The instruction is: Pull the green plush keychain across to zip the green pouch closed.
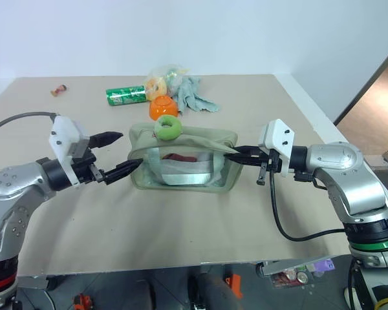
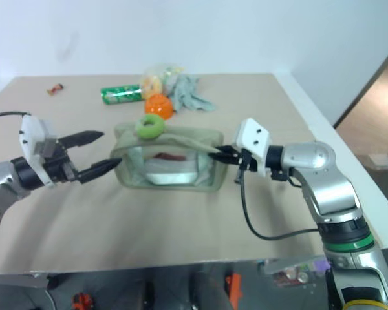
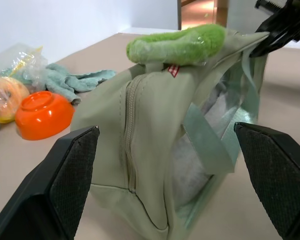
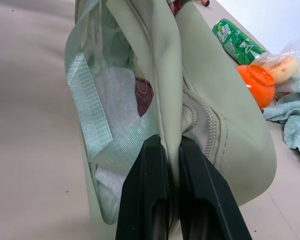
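Centrally on the counter (image 1: 84,213): green pouch (image 1: 181,139), standing upright, clear window panel toward the near side, white and dark red contents visible inside. Atop its upper edge, toward the left end: green plush keychain (image 1: 167,127), lying on the fabric beside the zipper line. At the pouch's right end: right gripper (image 1: 240,154), clamped tight on the pouch's fabric edge, fingers (image 4: 150,200) pressed together with cloth between them. Just off the pouch's left end: left gripper (image 1: 116,155), spread wide and holding nothing, fingertips (image 3: 77,165) apart from the fabric. Farther back: orange bowl (image 1: 162,106) just behind the pouch, green soda can (image 1: 125,95) lying on its side to the left, grey-green cloth rag (image 1: 195,95) to the right, clear plastic bag (image 1: 163,79) of items behind the bowl.
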